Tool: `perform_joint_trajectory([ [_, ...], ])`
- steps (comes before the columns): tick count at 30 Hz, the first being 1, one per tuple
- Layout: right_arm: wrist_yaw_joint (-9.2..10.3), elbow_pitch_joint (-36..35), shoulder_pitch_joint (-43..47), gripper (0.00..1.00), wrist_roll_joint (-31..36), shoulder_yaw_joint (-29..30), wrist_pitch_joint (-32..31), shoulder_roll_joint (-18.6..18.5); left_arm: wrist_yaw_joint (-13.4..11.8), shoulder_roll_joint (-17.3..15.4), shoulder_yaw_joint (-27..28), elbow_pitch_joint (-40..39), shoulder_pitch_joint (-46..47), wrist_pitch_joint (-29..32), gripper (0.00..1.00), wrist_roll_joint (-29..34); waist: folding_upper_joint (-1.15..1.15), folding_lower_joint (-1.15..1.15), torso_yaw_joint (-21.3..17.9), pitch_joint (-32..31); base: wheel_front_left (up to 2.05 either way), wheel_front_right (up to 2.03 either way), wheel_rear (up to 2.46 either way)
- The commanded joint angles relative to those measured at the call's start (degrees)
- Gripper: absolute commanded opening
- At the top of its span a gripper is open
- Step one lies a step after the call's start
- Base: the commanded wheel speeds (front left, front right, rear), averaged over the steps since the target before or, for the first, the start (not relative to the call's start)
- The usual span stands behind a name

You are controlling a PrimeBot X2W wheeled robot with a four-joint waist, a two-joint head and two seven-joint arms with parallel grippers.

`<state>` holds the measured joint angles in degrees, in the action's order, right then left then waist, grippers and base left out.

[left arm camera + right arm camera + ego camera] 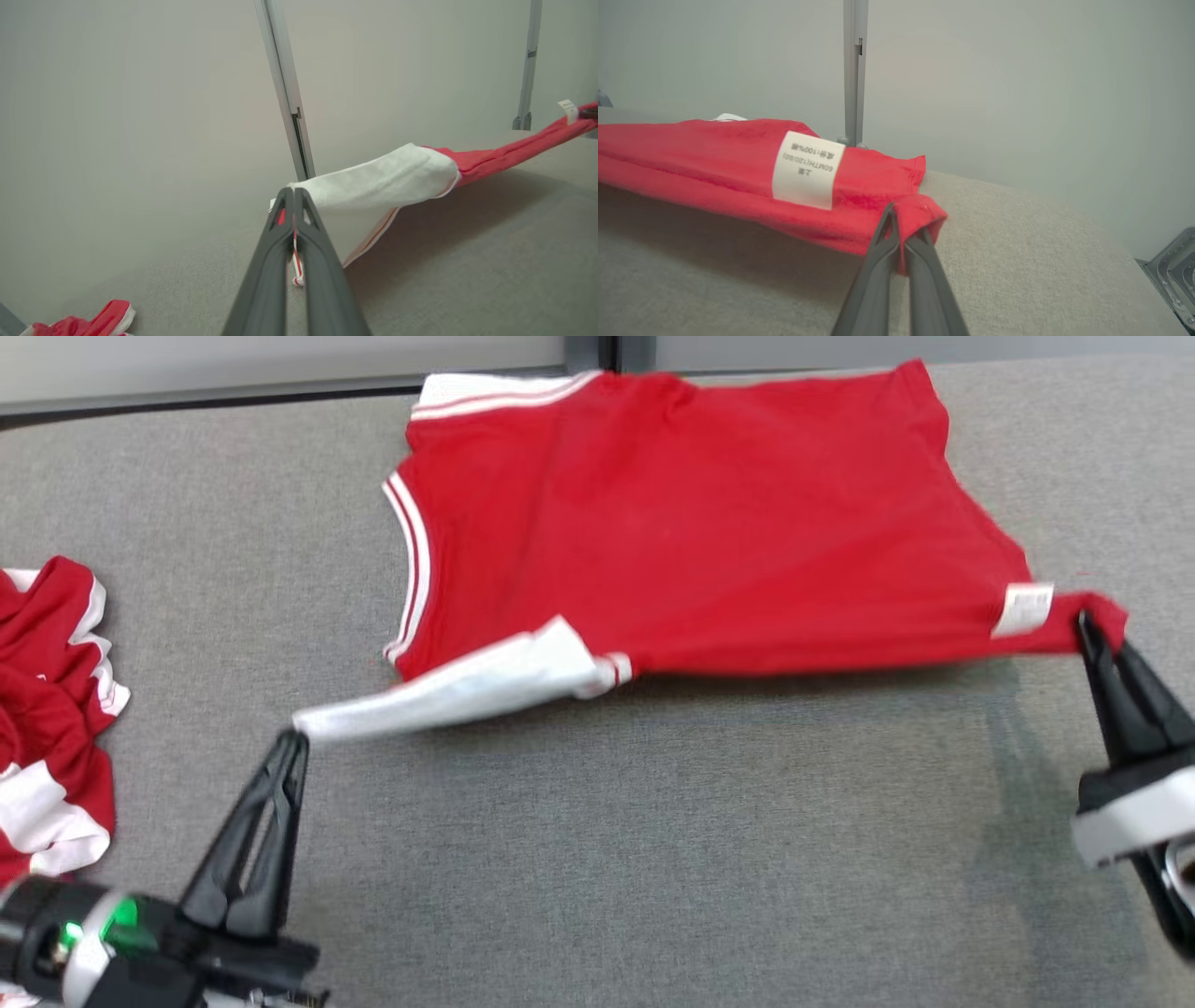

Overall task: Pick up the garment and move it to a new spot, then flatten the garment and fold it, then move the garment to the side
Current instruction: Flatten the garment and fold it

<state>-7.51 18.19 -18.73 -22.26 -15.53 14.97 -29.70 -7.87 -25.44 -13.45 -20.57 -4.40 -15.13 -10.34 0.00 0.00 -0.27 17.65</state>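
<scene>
Head view: left jaws and right jaws pinch the garment (691, 523) taut

Two garments, spread garment (709, 523), crumpled garment (47, 709), two pincers, left pincer (295, 739), right pincer (1086, 621), one label (1023, 609)

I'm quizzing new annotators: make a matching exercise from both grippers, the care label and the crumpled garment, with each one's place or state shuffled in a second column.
Column one
1 left gripper
2 right gripper
3 care label
4 crumpled garment

Column two
A lying at the table's left side
B shut on the red garment's corner
C shut on the white sleeve
D on red cloth near the pinched corner

Pairs: 1-C, 2-B, 3-D, 4-A
</scene>
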Motion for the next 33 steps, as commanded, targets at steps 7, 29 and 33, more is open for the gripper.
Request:
perform_joint_trajectory([
  [7,0.04,-5.54,11.32,0.0,2.11,4.75,0.32,-0.28,2.45,1.17,1.05,-2.22,-9.96,-0.01,0.0,2.32,0.0,0.0,-1.4,-1.61,0.0,0.0,0.0],
  [29,0.04,2.81,1.41,0.0,-1.43,-0.82,0.32,0.37,12.87,2.77,-2.85,12.27,12.19,-0.01,0.0,6.01,0.0,0.0,-2.83,3.9,0.0,0.0,0.0],
  [33,0.04,4.76,-2.88,0.0,-1.87,-1.69,0.32,-0.03,13.42,3.31,-3.22,14.41,18.0,-0.01,0.0,7.06,0.0,0.0,-2.06,6.38,0.0,0.0,0.0],
])
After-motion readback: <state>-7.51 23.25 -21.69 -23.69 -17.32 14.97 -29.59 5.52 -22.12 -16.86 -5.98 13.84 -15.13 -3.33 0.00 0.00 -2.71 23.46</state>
